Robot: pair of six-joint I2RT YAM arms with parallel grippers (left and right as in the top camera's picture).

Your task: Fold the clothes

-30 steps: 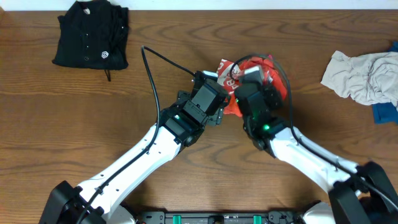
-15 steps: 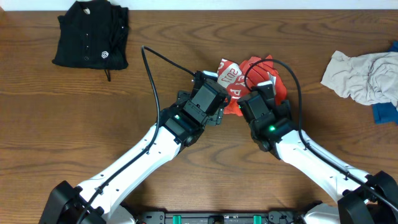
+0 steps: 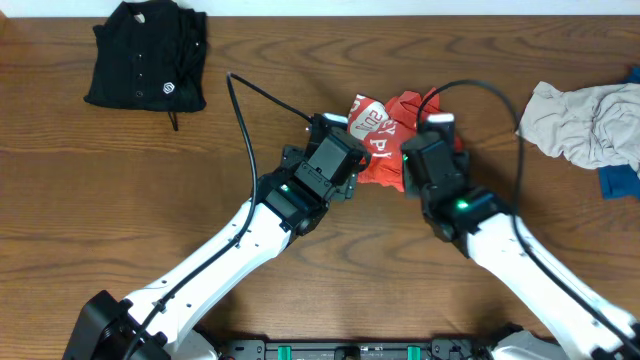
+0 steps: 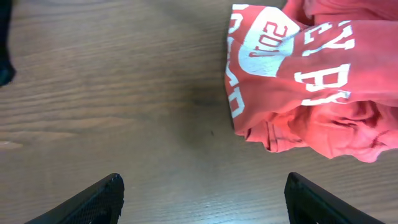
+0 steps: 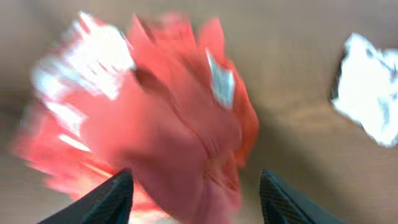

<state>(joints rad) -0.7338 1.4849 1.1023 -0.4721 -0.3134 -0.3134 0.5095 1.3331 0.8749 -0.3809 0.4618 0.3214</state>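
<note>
The red-orange T-shirt (image 3: 392,132) with white lettering lies crumpled on the wooden table between my two grippers. My left gripper (image 4: 202,190) is open over bare wood, and the T-shirt (image 4: 311,81) sits apart from it at the upper right of the left wrist view. In the overhead view the left gripper (image 3: 338,135) is at the shirt's left edge. My right gripper (image 3: 433,130) is at the shirt's right side. The right wrist view is blurred: the right gripper (image 5: 196,186) is open, with the red T-shirt (image 5: 174,124) bulging into the gap.
A folded black buttoned shirt (image 3: 148,55) lies at the far left. A pale grey garment (image 3: 585,120) and a blue piece (image 3: 620,180) are heaped at the right edge; the pale garment (image 5: 367,93) also shows in the right wrist view. A black cable (image 3: 245,120) arcs over the table.
My right gripper has gone from shut on the red T-shirt to open and has turned. The shirt has dropped and shows more lettering. The left arm has not moved.
</note>
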